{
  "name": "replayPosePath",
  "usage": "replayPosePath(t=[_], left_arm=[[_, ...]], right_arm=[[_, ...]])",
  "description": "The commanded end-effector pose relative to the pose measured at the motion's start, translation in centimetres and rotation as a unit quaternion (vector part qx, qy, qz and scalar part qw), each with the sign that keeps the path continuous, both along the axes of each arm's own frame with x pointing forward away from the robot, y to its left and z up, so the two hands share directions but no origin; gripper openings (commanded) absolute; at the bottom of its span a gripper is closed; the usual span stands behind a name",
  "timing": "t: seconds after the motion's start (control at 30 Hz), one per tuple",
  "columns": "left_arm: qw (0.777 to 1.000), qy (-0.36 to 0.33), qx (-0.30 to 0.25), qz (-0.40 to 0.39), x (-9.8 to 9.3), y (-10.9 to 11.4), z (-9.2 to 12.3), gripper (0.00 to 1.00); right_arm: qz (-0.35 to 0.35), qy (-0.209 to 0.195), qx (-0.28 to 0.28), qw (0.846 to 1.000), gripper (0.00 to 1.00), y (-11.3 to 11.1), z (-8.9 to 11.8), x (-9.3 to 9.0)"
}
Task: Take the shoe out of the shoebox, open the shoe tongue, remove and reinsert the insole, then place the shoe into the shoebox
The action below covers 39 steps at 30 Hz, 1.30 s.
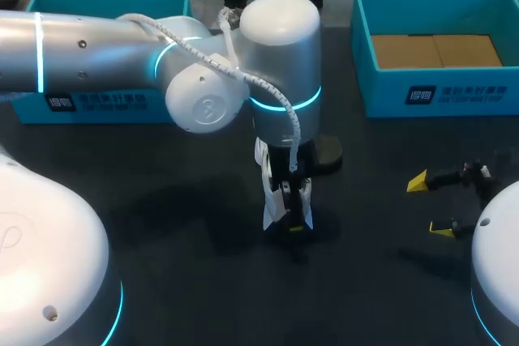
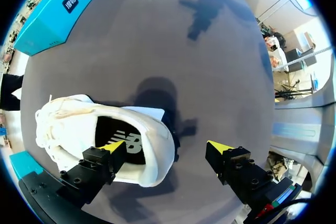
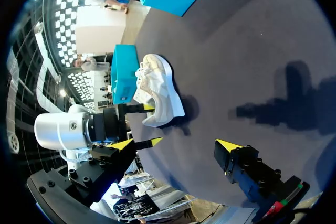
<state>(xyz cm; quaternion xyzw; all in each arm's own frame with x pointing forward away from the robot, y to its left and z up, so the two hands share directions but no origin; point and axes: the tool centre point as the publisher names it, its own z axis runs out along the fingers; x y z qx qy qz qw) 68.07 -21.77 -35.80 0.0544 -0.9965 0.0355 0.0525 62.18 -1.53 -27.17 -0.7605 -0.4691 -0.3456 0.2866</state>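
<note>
A white shoe (image 2: 73, 124) with a black insole (image 2: 126, 141) lies on the dark table, outside both boxes. My left gripper (image 2: 167, 153) hangs open straight over its heel: one finger (image 2: 107, 158) stands at the shoe's opening above the insole, the other finger (image 2: 226, 158) is clear of the heel. In the head view the left gripper (image 1: 290, 215) and arm hide most of the shoe (image 1: 271, 200). My right gripper (image 1: 431, 205) stands open and empty at the table's right side, well away from the shoe (image 3: 157, 90).
A blue shoebox (image 1: 369, 46) with a cardboard lining stands at the back right. A second blue box (image 1: 105, 101) stands at the back left, mostly hidden behind my left arm. Bare table lies between the two grippers.
</note>
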Motion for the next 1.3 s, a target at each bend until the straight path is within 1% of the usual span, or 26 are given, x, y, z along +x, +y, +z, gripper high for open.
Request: replayPosePath(t=[0.03, 0.6, 0.9, 0.93, 1.0, 1.07, 1.13, 1.23, 1.3], left_arm=[[1.0, -0.003, 0.001, 0.001, -0.1, -0.3, -1.0, 1.0], [0.999, -0.035, 0.008, -0.001, 0.1, -0.5, -3.6, 1.0], [0.999, -0.04, 0.013, 0.001, 0.2, -0.5, -4.1, 1.0], [0.999, -0.04, 0.013, 0.0, 0.2, -0.4, -4.1, 0.98], [0.999, -0.041, 0.014, 0.0, 0.3, -0.3, -4.2, 0.9], [0.999, -0.042, 0.015, 0.0, 0.4, -0.3, -4.2, 0.87], [0.999, -0.041, 0.016, -0.002, 0.5, -0.2, -4.2, 0.8], [0.999, -0.041, 0.018, -0.003, 0.6, -0.2, -4.4, 0.76], [0.999, -0.04, 0.019, -0.003, 0.7, -0.1, -4.4, 0.71]], right_arm=[[-0.001, -0.001, -0.001, 1.0, 1.0, 0.0, 0.2, -0.3], [-0.001, -0.001, -0.001, 1.0, 1.0, 0.0, 0.2, -0.3], [-0.001, -0.001, -0.001, 1.0, 1.0, 0.0, 0.2, -0.3], [-0.001, -0.001, -0.001, 1.0, 1.0, 0.0, 0.2, -0.3], [-0.001, -0.001, -0.001, 1.0, 1.0, 0.0, 0.2, -0.3], [-0.001, -0.001, -0.001, 1.0, 1.0, 0.0, 0.2, -0.3], [-0.001, -0.001, -0.001, 1.0, 1.0, 0.0, 0.2, -0.3], [-0.001, -0.001, -0.001, 1.0, 1.0, 0.0, 0.2, -0.3], [-0.001, -0.001, -0.001, 1.0, 1.0, 0.0, 0.2, -0.3]])
